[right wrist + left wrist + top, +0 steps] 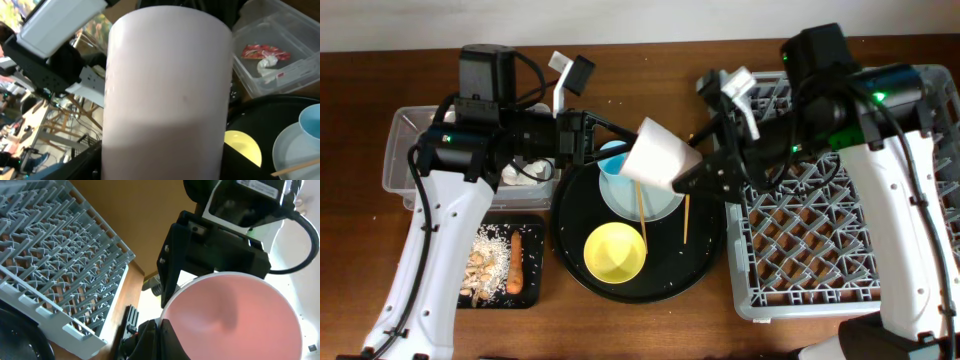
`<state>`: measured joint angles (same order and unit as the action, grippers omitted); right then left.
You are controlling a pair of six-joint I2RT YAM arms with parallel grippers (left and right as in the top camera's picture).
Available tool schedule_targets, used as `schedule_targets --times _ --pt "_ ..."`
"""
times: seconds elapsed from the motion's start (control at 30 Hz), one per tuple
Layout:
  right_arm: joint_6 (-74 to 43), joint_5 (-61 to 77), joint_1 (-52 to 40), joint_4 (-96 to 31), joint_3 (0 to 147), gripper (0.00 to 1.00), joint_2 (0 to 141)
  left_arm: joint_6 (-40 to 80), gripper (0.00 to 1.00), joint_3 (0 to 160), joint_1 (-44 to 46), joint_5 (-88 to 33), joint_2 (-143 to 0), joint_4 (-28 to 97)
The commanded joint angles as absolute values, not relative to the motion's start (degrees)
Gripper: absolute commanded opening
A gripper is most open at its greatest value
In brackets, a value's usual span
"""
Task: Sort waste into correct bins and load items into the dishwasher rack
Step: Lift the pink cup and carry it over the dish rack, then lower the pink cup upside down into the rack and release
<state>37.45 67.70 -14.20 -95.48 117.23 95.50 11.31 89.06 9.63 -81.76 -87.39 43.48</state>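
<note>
Gripped the pale pink cup with the left gripper, right fingers closing on it, tilted above the round black tray beside the dishwasher rack. Closed the fingers of the left gripper at the cup mouth. Showed pink interior in left wrist view only. Showed red wrapper and white tissue inside clear tub in right wrist view.

I count two cups, one pale pink plastic cup and one light blue plastic cup; one yellow round bowl; one pale grey round plate; two thin wooden chopsticks; one orange carrot piece; one red crinkled wrapper; one crumpled white tissue; one grey plastic lattice rack.
</note>
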Motion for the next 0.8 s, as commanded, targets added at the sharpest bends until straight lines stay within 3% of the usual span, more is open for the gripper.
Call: schedule_targets --times 0.0,0.13,0.17,0.3,0.4,0.47,0.57,0.6,0.77 --pt "37.7 67.5 -15.7 -94.5 118.2 0.68 95.0 10.2 0.0 89.3 10.1 -81.9 -87.7 43.3" --pt "37.7 67.0 -15.7 -92.7 118.2 0.5 95.0 10.2 0.0 89.3 10.1 -81.9 -87.6 43.5" --pt "37.7 66.8 -15.6 -91.9 118.2 0.47 95.0 10.1 0.05 89.3 10.1 -81.8 -87.6 44.2" --pt "35.5 62.7 -10.1 -91.1 118.2 0.39 95.0 10.2 0.4 89.3 10.1 -75.8 -87.6 44.6" --pt "29.6 54.2 -4.4 -91.5 118.2 0.36 95.0 10.2 0.43 89.3 10.1 -61.2 -87.6 44.9" --pt "22.3 44.1 -1.1 -91.5 118.2 0.34 95.0 10.2 0.5 89.3 10.1 -49.6 -87.7 47.7" --pt "10.0 24.7 2.8 -90.9 118.2 0.34 95.0 10.2 0.95 89.3 10.1 -40.4 -87.7 51.6" --pt "7.1 20.3 3.2 -90.5 118.2 0.34 95.0 10.2 0.99 89.3 10.1 -38.6 -87.7 52.0" --pt "0.9 6.1 3.2 -90.2 118.2 0.34 97.1 10.2 0.99 88.9 10.1 -30.1 -87.7 56.5"
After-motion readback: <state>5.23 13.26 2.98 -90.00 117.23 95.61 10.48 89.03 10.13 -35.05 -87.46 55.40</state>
